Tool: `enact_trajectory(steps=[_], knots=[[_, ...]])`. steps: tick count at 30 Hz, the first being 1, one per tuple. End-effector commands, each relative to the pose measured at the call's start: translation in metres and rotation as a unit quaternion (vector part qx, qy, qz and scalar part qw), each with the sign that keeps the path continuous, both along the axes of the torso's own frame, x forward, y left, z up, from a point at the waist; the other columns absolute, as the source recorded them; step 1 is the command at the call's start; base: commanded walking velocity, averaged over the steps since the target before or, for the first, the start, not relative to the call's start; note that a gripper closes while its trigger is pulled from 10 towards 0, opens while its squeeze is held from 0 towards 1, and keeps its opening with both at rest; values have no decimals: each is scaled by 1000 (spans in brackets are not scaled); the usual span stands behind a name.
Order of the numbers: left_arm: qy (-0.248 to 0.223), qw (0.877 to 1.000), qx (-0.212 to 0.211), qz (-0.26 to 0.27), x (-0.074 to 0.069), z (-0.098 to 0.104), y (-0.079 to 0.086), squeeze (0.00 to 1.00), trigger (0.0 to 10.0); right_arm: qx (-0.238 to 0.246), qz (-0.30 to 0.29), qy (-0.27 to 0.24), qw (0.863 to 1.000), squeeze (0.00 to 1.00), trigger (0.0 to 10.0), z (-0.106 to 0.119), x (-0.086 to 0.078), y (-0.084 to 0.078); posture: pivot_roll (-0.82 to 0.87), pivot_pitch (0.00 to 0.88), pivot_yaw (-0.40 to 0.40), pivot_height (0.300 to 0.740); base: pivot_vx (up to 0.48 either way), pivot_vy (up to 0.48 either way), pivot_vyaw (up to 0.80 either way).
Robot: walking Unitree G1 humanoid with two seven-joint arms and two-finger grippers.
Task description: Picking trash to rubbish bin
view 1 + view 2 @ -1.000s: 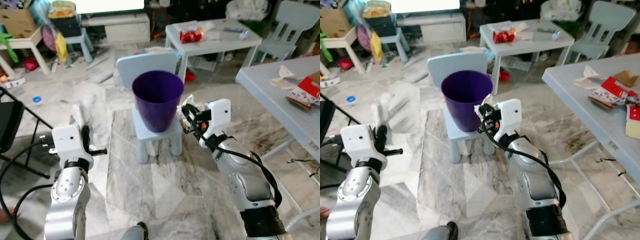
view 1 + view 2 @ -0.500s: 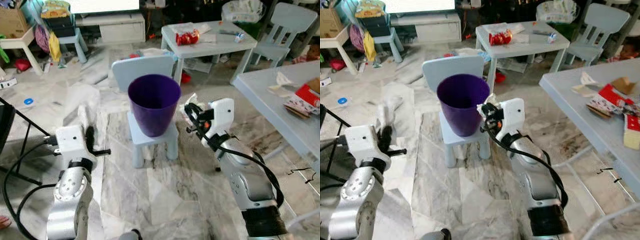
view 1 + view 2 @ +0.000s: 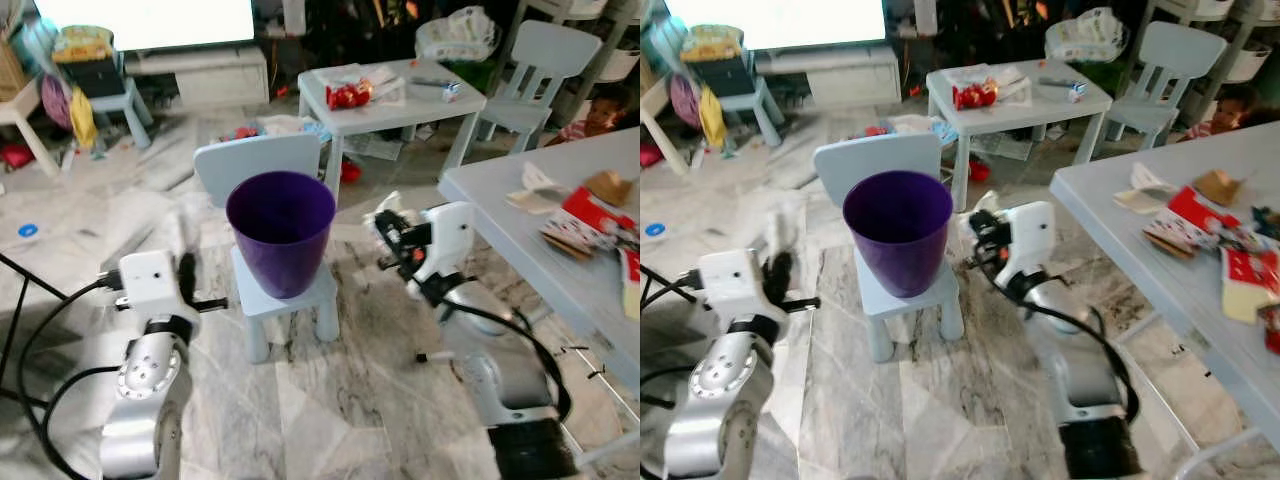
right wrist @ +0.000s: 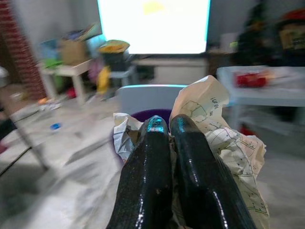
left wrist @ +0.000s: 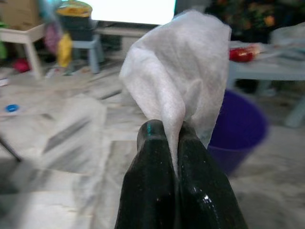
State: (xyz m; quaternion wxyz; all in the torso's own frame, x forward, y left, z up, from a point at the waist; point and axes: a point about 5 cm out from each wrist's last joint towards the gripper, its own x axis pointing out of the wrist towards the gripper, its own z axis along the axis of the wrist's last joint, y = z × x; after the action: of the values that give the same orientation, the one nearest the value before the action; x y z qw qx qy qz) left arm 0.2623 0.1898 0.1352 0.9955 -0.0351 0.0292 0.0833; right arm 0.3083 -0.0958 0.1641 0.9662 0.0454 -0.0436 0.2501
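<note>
I held my left gripper [image 5: 177, 143] pinched tight on a white tissue [image 5: 178, 81], which stood up above the fingertips in a soft fold. That arm was raised to the left of the purple rubbish bin [image 3: 280, 231], apart from it. The bin stood upright on the seat of a small pale blue chair [image 3: 262, 160], its mouth open toward me and its inside dark.

My right gripper [image 4: 167, 125] was clamped on a crumpled sheet of printed paper [image 4: 220, 125], the wad bulging out on both sides of the closed fingers. I had it to the right of the bin, near the rim but not over the opening.

Behind the chair stood a low white bench [image 3: 420, 100] carrying a red packet [image 3: 344, 95] and some papers. At my right ran the edge of a larger grey bench [image 3: 500, 215] with wrappers and scraps [image 3: 590, 215] lying on it. The marble floor [image 3: 350, 400] lay under everything.
</note>
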Motion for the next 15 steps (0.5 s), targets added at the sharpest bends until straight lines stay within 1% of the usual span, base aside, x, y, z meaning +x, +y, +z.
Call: enact_trajectory(steps=[1,14,15], knots=[[1,1000,-3,-6,1,0,-4,0,0,-7,-8,-12,1000,0,0,5,0,-7,88,84,-50,740,364,0,0],[2,1000,-5,-7,1,-1,-5,0,0,-13,-1,-12,1000,0,0,4,-2,-5,86,86,-51,740,362,0,0],[2,1000,-5,-7,1,-1,-5,0,0,-14,1,-12,1000,0,0,4,-2,-5,86,86,-51,740,360,0,400]])
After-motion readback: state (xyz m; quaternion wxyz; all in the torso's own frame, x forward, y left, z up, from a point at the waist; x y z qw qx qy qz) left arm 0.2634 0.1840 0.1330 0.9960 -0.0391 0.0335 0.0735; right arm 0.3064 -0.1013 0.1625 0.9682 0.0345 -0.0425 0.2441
